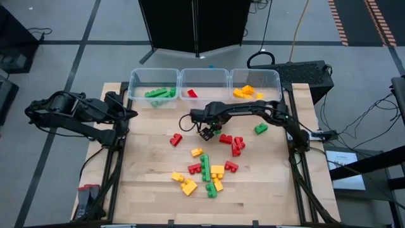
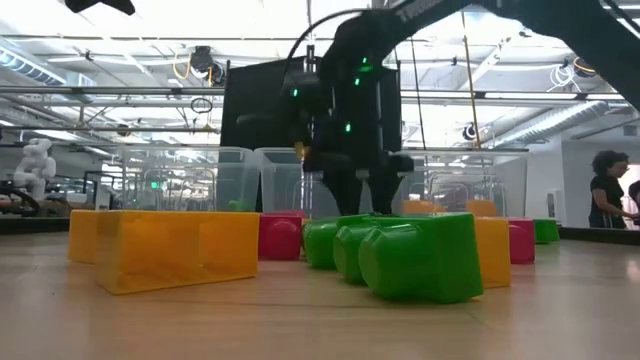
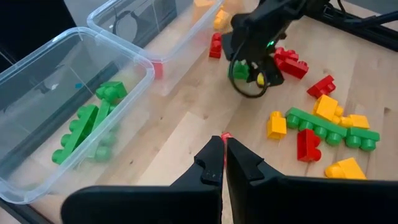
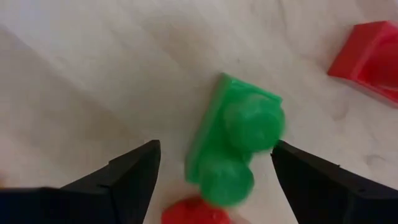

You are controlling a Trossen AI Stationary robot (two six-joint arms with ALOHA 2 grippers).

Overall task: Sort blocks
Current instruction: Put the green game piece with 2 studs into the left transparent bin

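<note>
Three clear bins point(image 1: 204, 79) lined up along far edge of desk point(image 1: 145, 171), touching side by side: green blocks in left bin, one red in middle, yellow in right. Plenty of bare wood on left half of desk and along near edge; loose blocks point(image 1: 205, 170) bunched centre to right-centre. Right hand point(image 1: 206, 133) down mid-desk, just near side of middle bin, fingers spread wide, nothing gripped; small green block point(image 4: 239, 140) lying on desk between the fingertips, 2 round studs showing, a red piece just beside it. Other reds close on right of that hand, lone red block point(image 1: 175, 139) to its left, lone green point(image 1: 261, 128) nearer right edge. Near cluster: long green strip w/ yellow and red pieces packed against it. Left hand point(image 3: 224, 163) parked at left edge of desk near green bin, fingers pressed together, empty.
</note>
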